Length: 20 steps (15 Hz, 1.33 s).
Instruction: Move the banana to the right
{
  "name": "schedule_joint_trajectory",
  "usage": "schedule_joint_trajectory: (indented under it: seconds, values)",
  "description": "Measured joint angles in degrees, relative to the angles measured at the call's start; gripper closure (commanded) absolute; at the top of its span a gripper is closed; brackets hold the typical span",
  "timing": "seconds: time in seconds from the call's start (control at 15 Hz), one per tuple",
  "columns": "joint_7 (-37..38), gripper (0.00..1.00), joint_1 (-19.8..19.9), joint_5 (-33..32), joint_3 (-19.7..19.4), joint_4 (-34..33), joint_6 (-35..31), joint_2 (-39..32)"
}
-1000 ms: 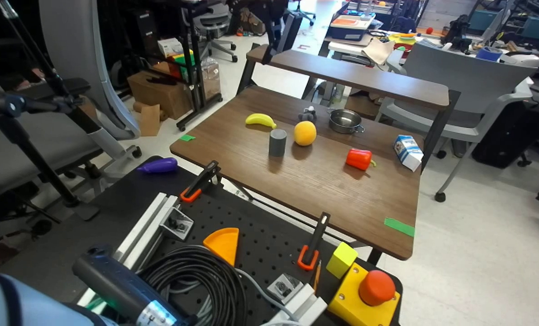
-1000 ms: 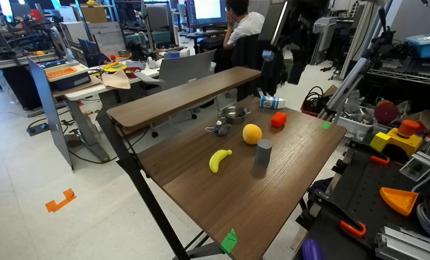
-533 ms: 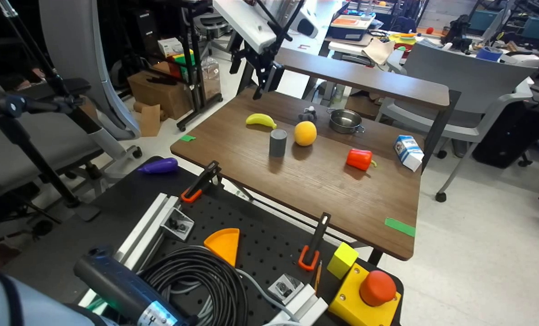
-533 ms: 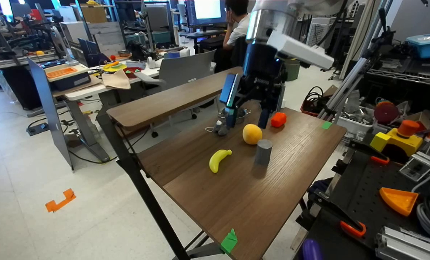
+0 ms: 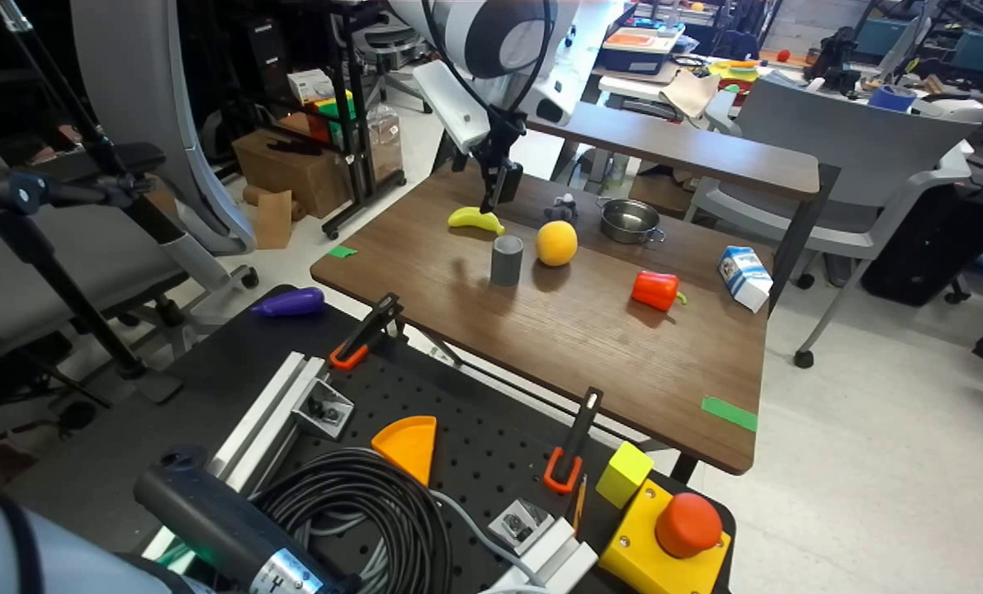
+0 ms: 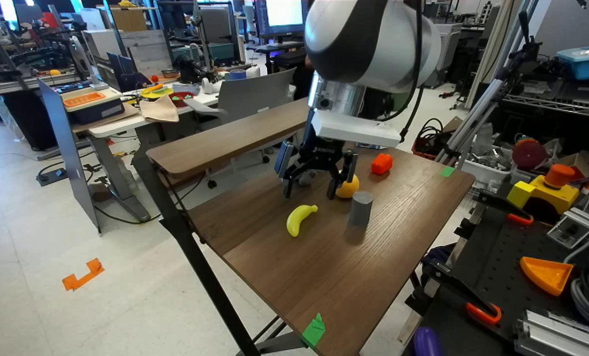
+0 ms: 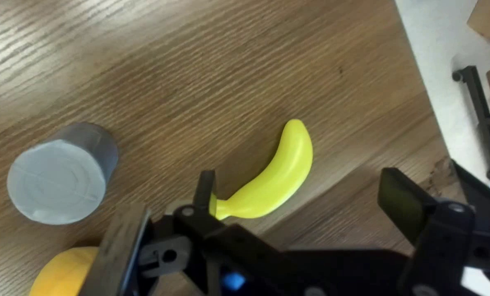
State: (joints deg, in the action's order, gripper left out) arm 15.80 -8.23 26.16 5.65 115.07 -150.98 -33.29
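Observation:
The banana [image 5: 470, 218] is small, curved and yellow. It lies on the brown table [image 5: 598, 346] in both exterior views [image 6: 298, 221]. In the wrist view the banana [image 7: 278, 176] lies partly ahead of the jaws, its thin stem end partly hidden behind the left finger. My gripper [image 6: 309, 194] is open and empty, above the table and close to the banana, pointing down. In the wrist view my gripper [image 7: 299, 185] has its fingers wide apart with part of the banana and some wood between them. I cannot tell whether a finger touches the banana; the gripper appears above it.
A grey cylinder [image 6: 360, 210] and an orange round fruit [image 5: 556, 243] stand beside the banana. A grey toy mouse [image 5: 562, 208], a metal pot [image 5: 630, 221], a red pepper [image 5: 654, 289] and a milk carton [image 5: 744, 276] are also on the table. A raised shelf [image 6: 245, 131] runs along one edge.
My arm has come into fuller view and lowered, bringing the open gripper from beyond the table's back area to close by the banana. The banana and other objects have not moved.

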Motion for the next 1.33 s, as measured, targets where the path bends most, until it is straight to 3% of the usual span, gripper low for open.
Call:
schedule_joint_trajectory:
  seconds: [0.4, 0.87, 0.93, 1.0, 1.33]
  values:
    - [12.1, 0.00, -2.8, -6.5, -4.8, -6.9, -0.1, -7.1]
    - [22.4, 0.00, -6.2, -10.9, -7.3, -11.9, 11.9, -10.0]
    - [23.4, 0.25, -6.4, -11.4, -7.3, -12.5, 13.3, -10.2]
    - [24.1, 0.26, -6.5, -11.7, -7.3, -13.2, 14.5, -10.5]
    - [26.6, 0.66, -6.5, -12.5, -7.5, -17.2, 16.4, -12.5]
